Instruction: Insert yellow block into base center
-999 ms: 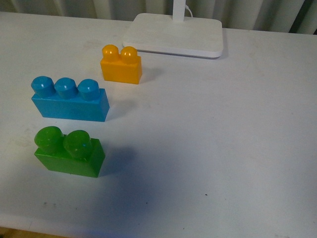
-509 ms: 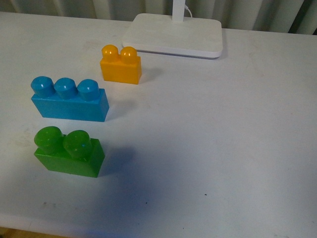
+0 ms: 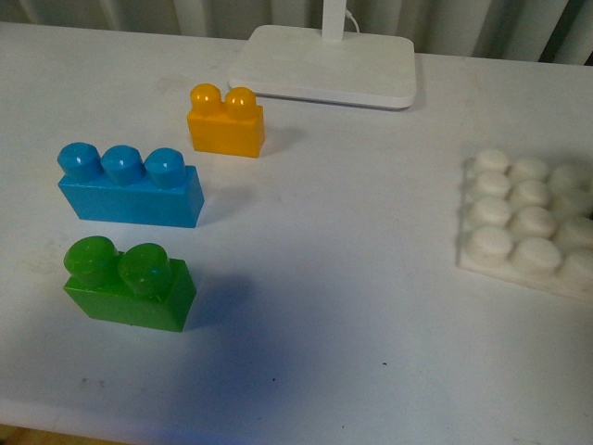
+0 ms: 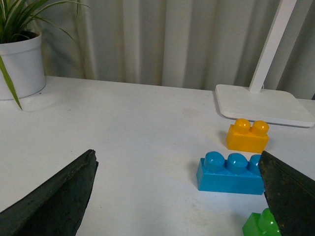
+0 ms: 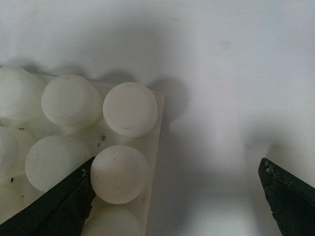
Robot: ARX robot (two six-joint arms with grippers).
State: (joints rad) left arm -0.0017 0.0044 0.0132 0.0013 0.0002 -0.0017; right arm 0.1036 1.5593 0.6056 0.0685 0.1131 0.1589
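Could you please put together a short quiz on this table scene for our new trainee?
1. True or false: the yellow block stands on the table, apart from the base.
2. Fill in: the blue brick has ___ studs on top.
3. Which stands nearest the lamp foot? A) the base B) the blue brick C) the yellow block

Key: 1 true; 2 three; 3 C.
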